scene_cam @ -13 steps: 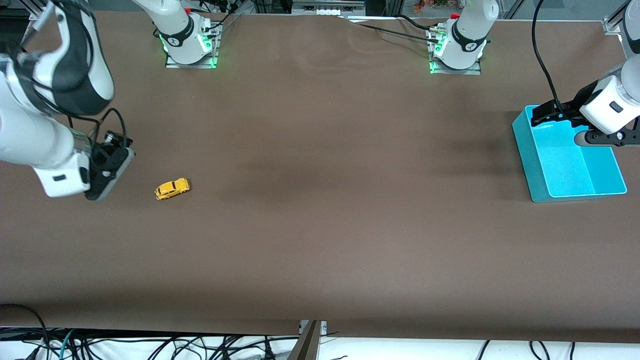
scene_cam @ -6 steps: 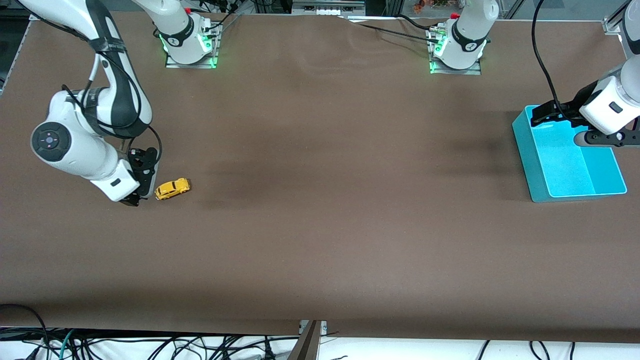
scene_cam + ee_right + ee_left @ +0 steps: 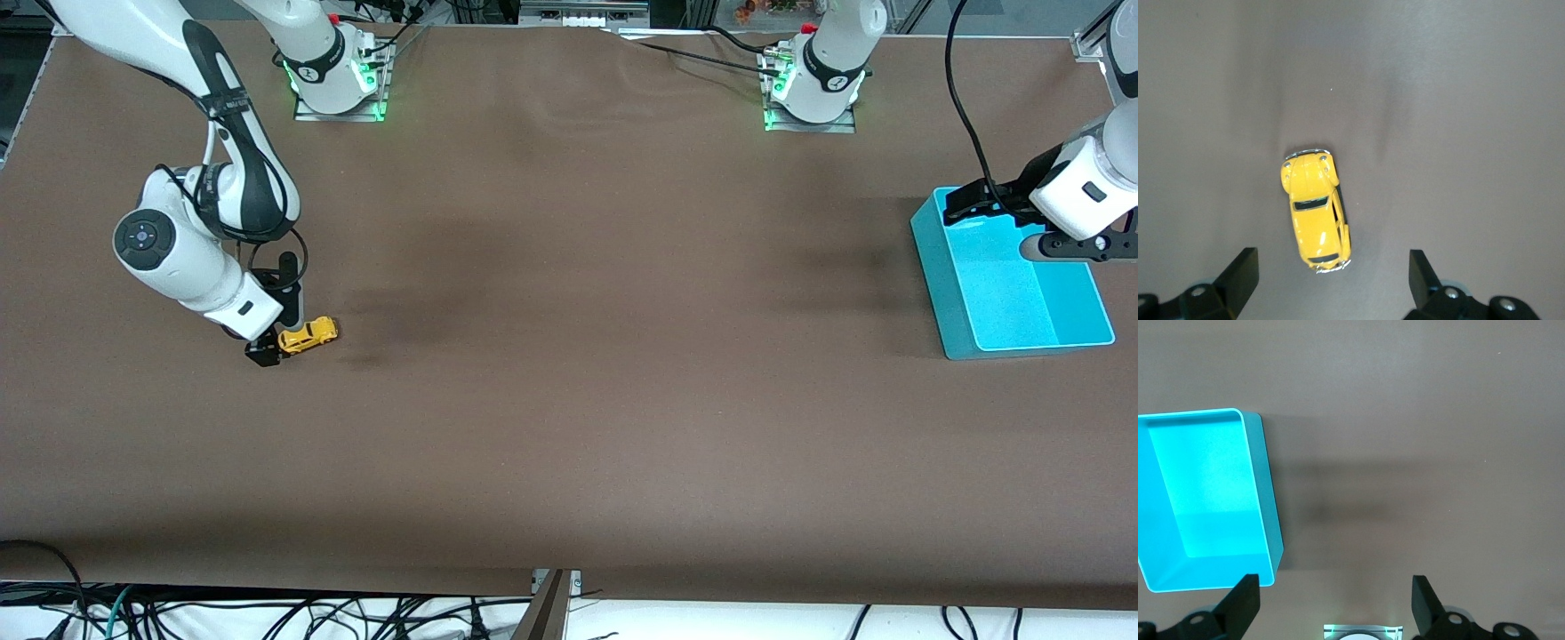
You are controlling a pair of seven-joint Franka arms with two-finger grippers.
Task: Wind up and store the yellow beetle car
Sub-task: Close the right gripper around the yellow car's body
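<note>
R gripper [image 3: 277, 340] is hovering low at the right arm's end of the table, fingers spread wide, nothing between the pads yet. The yellow beetle car [image 3: 307, 336] is sitting on its wheels on the brown table [image 3: 569, 427], touching nothing. In the right wrist view, R gripper [image 3: 1331, 265] is only bracketing the tail of the car [image 3: 1315, 210]; most of the body is lying clear of the fingers.

That's the worry. If the fingers are closing from here they're catching just the rear bumper, so the car prob. pivots or squirts out nose-first, and being on free wheels it's rolling off the moment anything nudges it. Also, the fingers look slightly off-centre across the body: one pad touching first is pushing it sideways. Lifting it clean off the cloth is no good for winding either, I'd guess; the wheels want pressing down and dragging.

Heading: chrome bumper and headlights are facing away from R gripper, so the nose is pointing toward the left arm's end of the table, angled a touch farther from the front camera. Long axis is running roughly along the table's length, tail toward the gripper.

Well apart, the teal bin [image 3: 942, 284] is sitting empty. L gripper [image 3: 973, 203] is waiting over its rim, fingers apart, holding nothing; the left wrist view is showing the bin [image 3: 1268, 500] beside L gripper [image 3: 1331, 590].
</note>
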